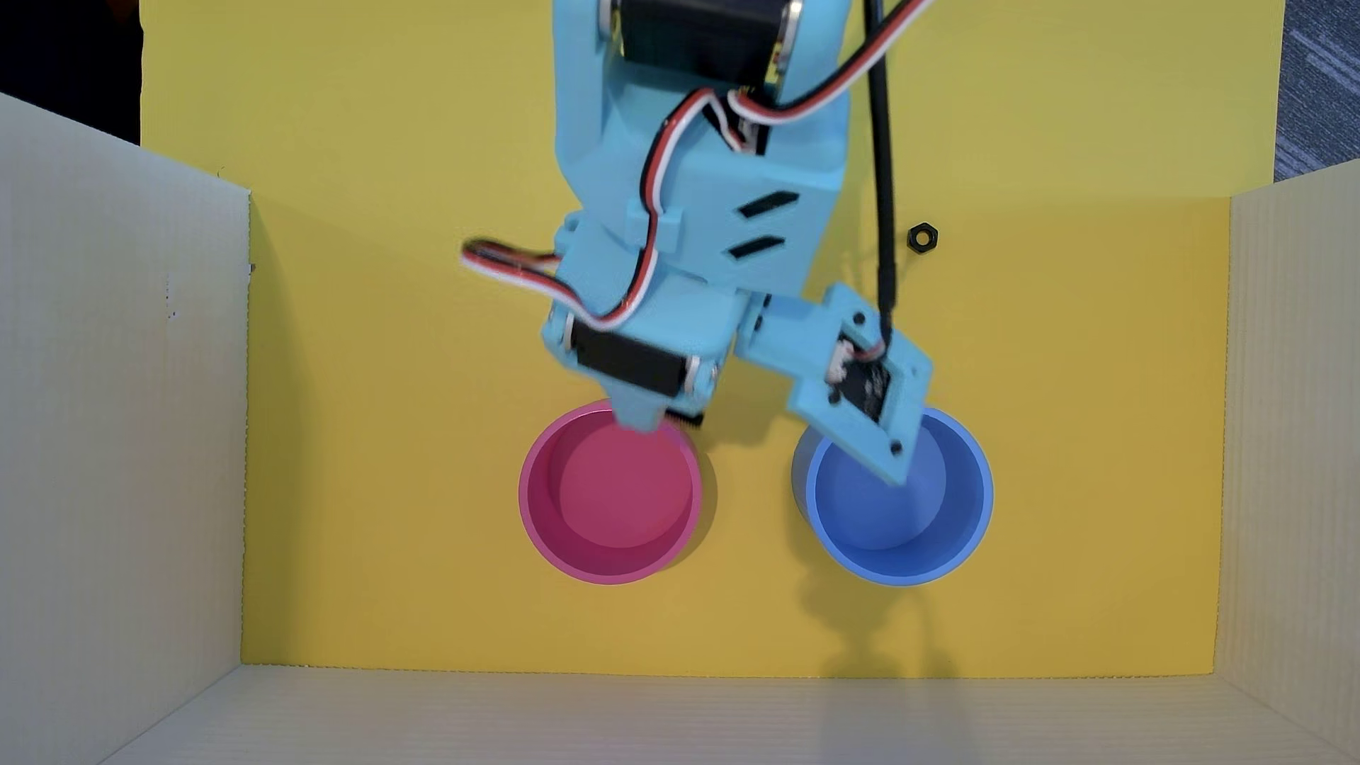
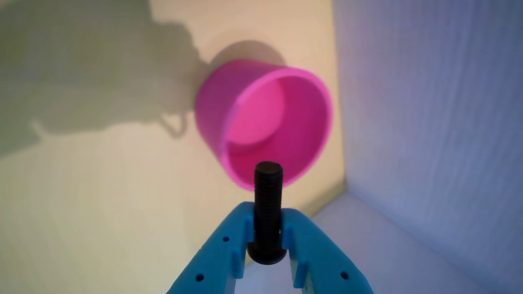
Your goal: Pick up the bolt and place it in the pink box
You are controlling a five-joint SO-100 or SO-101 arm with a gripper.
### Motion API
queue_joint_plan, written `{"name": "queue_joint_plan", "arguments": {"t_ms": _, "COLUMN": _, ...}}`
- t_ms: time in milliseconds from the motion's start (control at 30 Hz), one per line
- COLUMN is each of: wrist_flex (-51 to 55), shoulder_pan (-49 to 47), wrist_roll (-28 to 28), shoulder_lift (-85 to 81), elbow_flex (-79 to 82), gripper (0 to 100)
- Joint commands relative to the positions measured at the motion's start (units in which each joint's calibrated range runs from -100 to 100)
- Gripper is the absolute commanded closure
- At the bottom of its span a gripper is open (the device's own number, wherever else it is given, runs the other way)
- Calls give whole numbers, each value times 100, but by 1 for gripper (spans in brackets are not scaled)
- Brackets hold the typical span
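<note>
In the wrist view my light-blue gripper [image 2: 266, 218] is shut on the black bolt [image 2: 267, 192], which sticks out past the fingertips with its threaded shank toward the pink box [image 2: 282, 110]. In the overhead view the gripper [image 1: 651, 419] hangs over the top rim of the pink box [image 1: 611, 493], which looks empty. A sliver of the bolt's thread [image 1: 686, 421] shows under the fingertips there.
A blue round container [image 1: 898, 507] stands right of the pink one in the overhead view, partly under the wrist camera mount [image 1: 861, 390]. A black hex nut [image 1: 921, 238] lies on the yellow floor at upper right. White corrugated walls [image 1: 118, 441] enclose the floor on three sides.
</note>
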Motion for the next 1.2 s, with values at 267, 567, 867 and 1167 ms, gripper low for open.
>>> {"name": "queue_joint_plan", "arguments": {"t_ms": 267, "wrist_flex": 36, "shoulder_pan": 60, "wrist_roll": 1, "shoulder_lift": 1277, "elbow_flex": -1666, "gripper": 99}}
{"name": "queue_joint_plan", "arguments": {"t_ms": 567, "wrist_flex": 285, "shoulder_pan": 60, "wrist_roll": 1, "shoulder_lift": 1361, "elbow_flex": -1730, "gripper": 96}}
{"name": "queue_joint_plan", "arguments": {"t_ms": 867, "wrist_flex": 465, "shoulder_pan": 60, "wrist_roll": 1, "shoulder_lift": 1361, "elbow_flex": -1684, "gripper": 71}}
{"name": "queue_joint_plan", "arguments": {"t_ms": 1167, "wrist_flex": 1108, "shoulder_pan": -168, "wrist_roll": -4, "shoulder_lift": 898, "elbow_flex": -1476, "gripper": 99}}
